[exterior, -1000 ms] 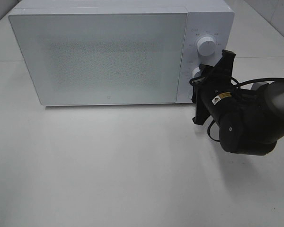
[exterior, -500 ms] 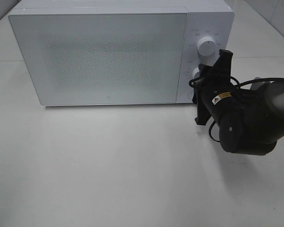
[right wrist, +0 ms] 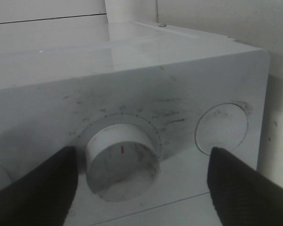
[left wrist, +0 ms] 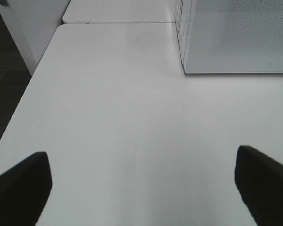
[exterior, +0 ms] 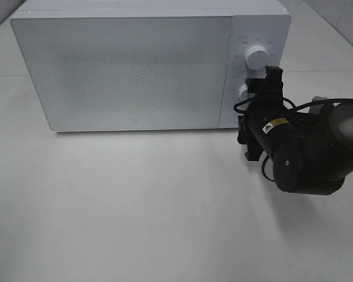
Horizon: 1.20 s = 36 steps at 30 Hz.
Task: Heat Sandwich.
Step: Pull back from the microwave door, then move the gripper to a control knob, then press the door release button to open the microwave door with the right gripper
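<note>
The white microwave (exterior: 129, 70) stands at the back of the table with its door shut. The sandwich is hidden. My right gripper (exterior: 253, 103) is at the control panel and is open. In the right wrist view its fingers (right wrist: 33, 188) stand on either side of the lower knob (right wrist: 122, 160) without gripping it. The upper knob (exterior: 257, 57) is free above it. My left gripper (left wrist: 141, 197) is open and empty over bare table (left wrist: 108, 117), left of the microwave's corner (left wrist: 236, 37). It does not show in the exterior view.
A round flat button (right wrist: 221, 129) sits beside the lower knob on the panel. The white table (exterior: 135, 205) stretches in front of the microwave. The table's left edge (left wrist: 19, 108) drops to a dark floor.
My right gripper has moved a little left and in toward the control panel, open around the lower knob. The microwave door stays shut.
</note>
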Motion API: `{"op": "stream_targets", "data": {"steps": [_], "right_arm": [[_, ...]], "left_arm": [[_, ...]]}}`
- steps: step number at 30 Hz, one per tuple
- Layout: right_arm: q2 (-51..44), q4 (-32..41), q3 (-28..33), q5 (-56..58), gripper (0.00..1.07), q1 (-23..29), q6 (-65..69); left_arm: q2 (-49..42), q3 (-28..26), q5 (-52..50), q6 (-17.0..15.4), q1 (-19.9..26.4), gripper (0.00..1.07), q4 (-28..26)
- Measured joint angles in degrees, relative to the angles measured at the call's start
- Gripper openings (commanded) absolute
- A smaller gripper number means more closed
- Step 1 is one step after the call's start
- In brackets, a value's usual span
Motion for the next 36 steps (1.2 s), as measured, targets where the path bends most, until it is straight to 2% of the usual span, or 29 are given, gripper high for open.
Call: {"op": "stream_targets", "data": {"steps": [18,29,36], "right_arm": [[-1.2,-4.4,2.8,-1.8,0.76,-0.1,0.5],[-9.0,-8.1,9.3,-2.0,0.76,-0.2,-0.2],[-16.3,-10.0,13.8,5.7,0.76,-0.2,-4.6]], "left_arm": [[0.0,0.0,0.0,0.0,0.0,1.01,0.0],[0.0,0.0,0.0,0.0,0.0,1.01,0.0],[0.0,0.0,0.0,0.0,0.0,1.01,0.0]]}}
